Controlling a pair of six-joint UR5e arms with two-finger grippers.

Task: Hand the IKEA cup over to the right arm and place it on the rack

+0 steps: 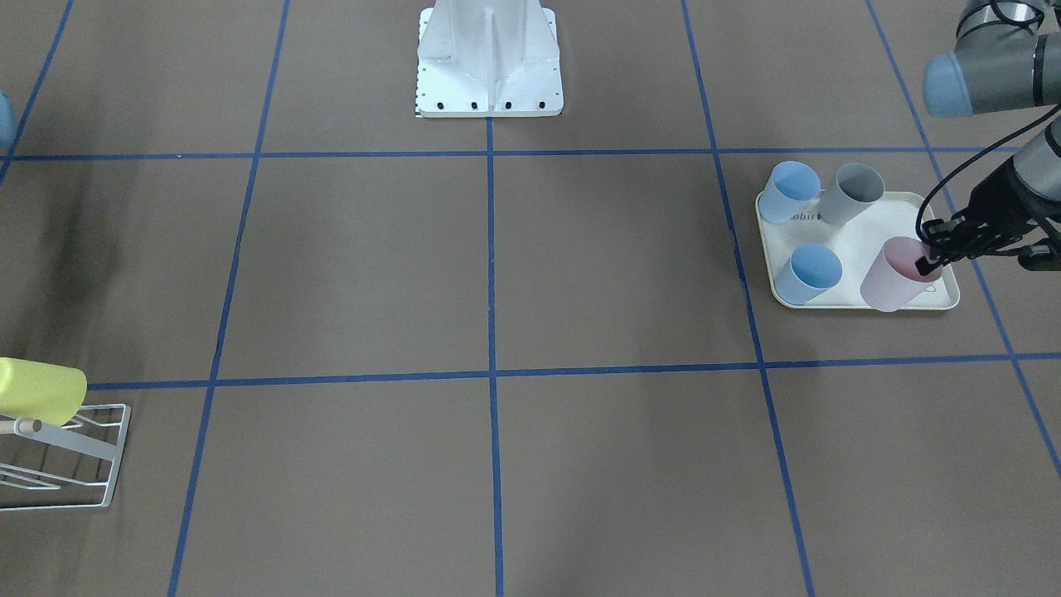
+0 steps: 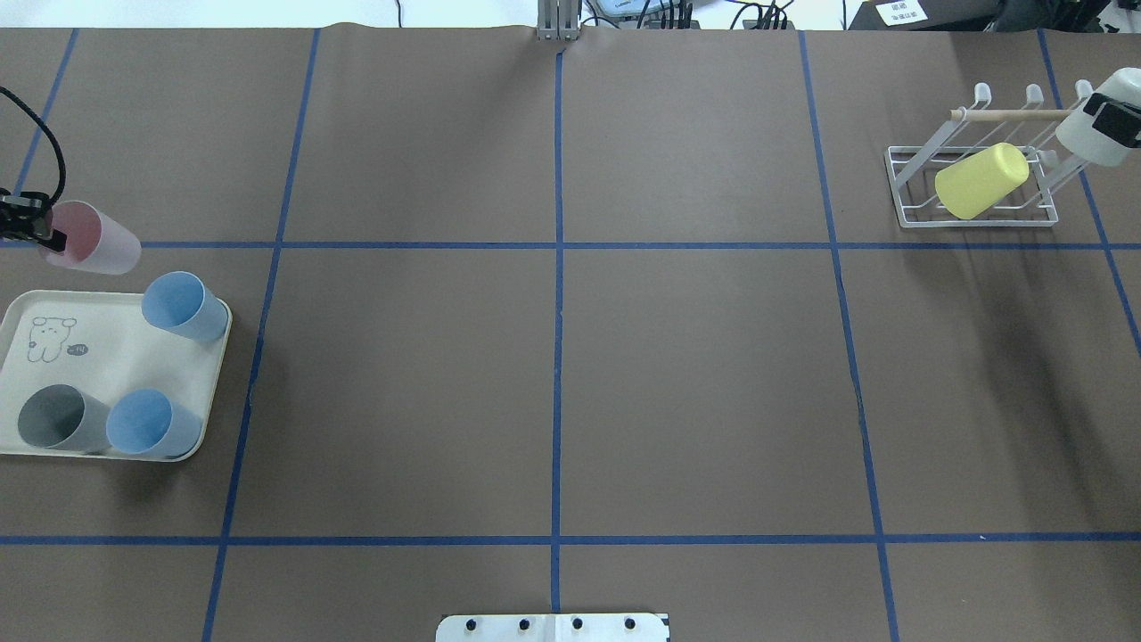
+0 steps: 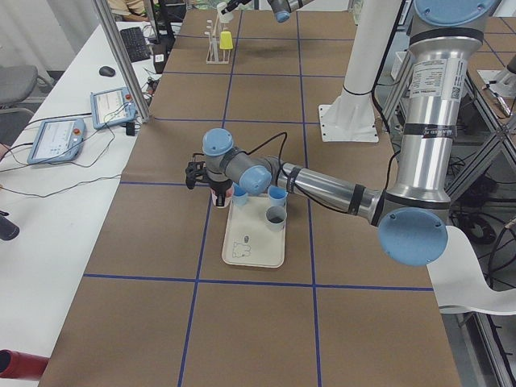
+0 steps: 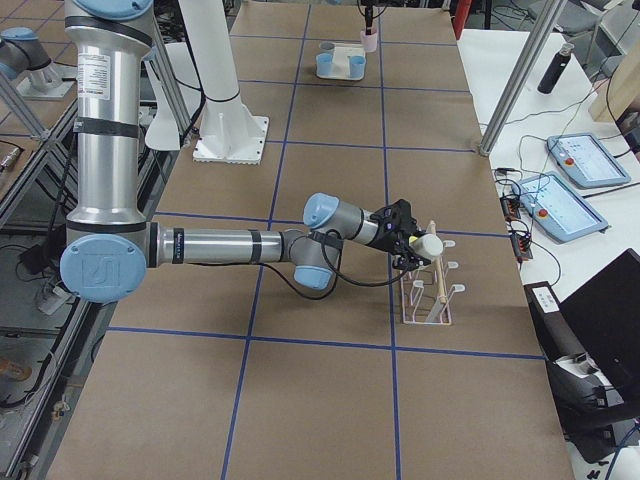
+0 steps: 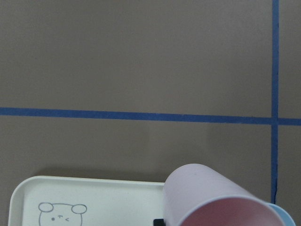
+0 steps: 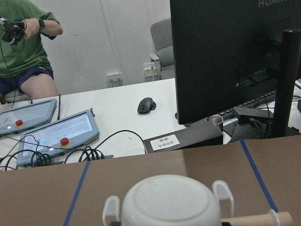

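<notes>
A pink cup (image 2: 89,239) hangs tilted by the far corner of the cream tray (image 2: 107,357), with my left gripper (image 2: 40,234) shut on its rim. In the front view the same pink cup (image 1: 899,274) overlaps the tray (image 1: 870,240) below the left gripper (image 1: 932,257). At the far right, my right gripper (image 2: 1110,120) is shut on a white cup (image 2: 1087,134), held at the end of the wooden dowel of the white wire rack (image 2: 976,223). A yellow cup (image 2: 980,181) lies slanted on the rack's rods.
Two blue cups (image 2: 183,305) (image 2: 151,423) and a grey cup (image 2: 53,417) stand on the tray. The robot's white base plate (image 1: 489,66) sits at the middle of the table's edge. Beyond the rack, a white desk holds control pendants (image 6: 56,134) and a monitor (image 6: 225,52), with a person seated behind it.
</notes>
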